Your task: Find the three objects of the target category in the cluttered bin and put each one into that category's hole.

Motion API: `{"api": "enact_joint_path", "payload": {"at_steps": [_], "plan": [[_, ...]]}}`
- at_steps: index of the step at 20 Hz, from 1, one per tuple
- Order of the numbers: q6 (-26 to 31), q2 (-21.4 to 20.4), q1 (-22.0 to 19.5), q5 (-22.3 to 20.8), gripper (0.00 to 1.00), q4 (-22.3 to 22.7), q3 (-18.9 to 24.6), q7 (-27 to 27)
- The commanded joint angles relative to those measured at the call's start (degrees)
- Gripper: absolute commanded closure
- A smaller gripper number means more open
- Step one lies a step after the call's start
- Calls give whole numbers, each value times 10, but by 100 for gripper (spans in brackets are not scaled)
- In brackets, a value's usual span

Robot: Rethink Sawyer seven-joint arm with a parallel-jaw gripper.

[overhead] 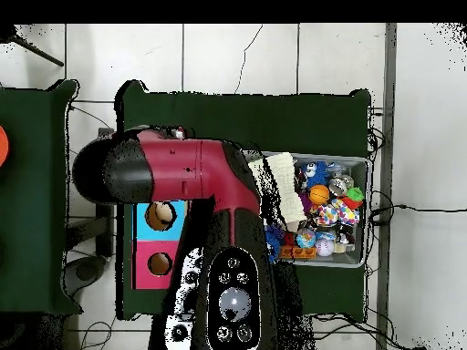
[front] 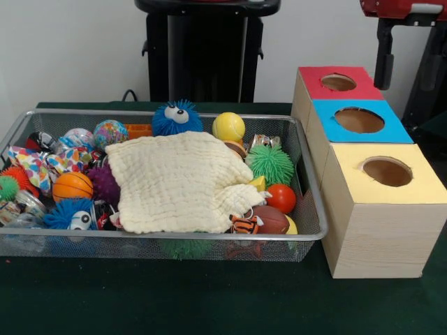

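— Cream waffle-weave cloth [front: 178, 183] covers the middle of our silver wire-mesh bin [front: 167, 242], lower left. Any writing?
— None we can read. Toys surround it. Gripper fingers: open, holding nothing.

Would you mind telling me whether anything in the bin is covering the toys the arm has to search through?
Yes. A cream cloth lies spread over the middle of the wire bin, hiding whatever sits beneath it. Toys around its edges, such as the yellow ball and orange basketball, remain exposed.
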Motion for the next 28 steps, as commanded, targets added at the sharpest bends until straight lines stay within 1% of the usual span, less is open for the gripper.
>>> {"api": "enact_joint_path", "payload": {"at_steps": [1,5,6,9,12,15,19,21,22,24,25,28], "plan": [[81,41,-29,-31,0,-37,24,2],[66,47,-32,-37,0,-54,26,-4],[78,48,-28,-39,0,-63,20,2],[78,54,-33,-39,0,-75,27,-8],[93,46,-30,-38,0,-83,22,-4],[108,35,-30,-37,0,-88,24,-13],[111,2,-8,-40,0,-62,13,3],[91,-9,-9,-25,0,-22,39,-3],[100,-12,-3,-19,0,-10,40,4],[95,-17,6,-14,0,9,40,17],[96,-16,8,-11,0,22,38,27],[96,-15,16,-11,0,42,23,51]]}}
